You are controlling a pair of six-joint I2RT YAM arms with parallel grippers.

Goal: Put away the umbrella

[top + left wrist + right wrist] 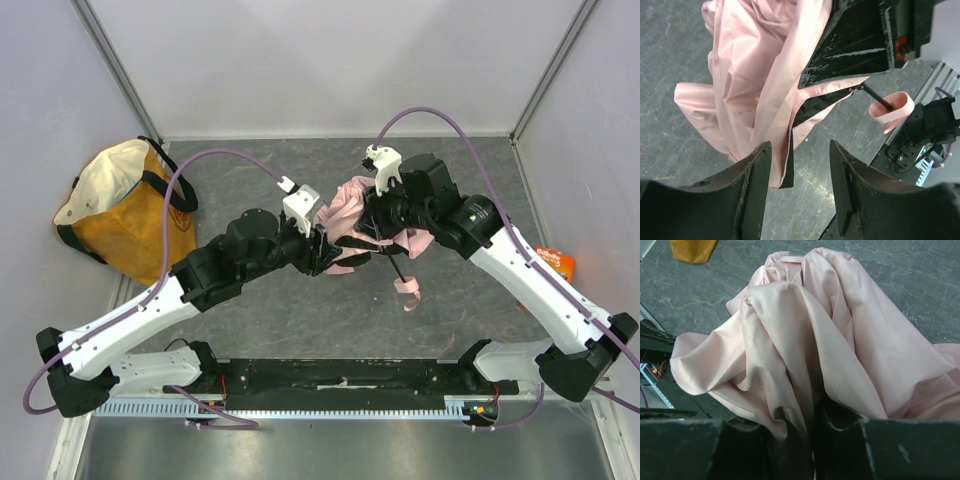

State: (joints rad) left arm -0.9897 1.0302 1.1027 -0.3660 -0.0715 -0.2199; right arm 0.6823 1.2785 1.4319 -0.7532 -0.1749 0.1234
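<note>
Honestly, right gripper (812,432) is only clamped on the umbrella (805,340) fabric, left gripper (800,147) gapes apart, so loose folds could slip free

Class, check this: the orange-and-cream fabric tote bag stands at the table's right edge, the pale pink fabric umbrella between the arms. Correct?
No. The orange-and-cream fabric tote bag stands at the left edge, as the top view shows; the rest holds.

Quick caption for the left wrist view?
Open left gripper faces the umbrella, its pink canopy clamped by the right gripper.
</note>
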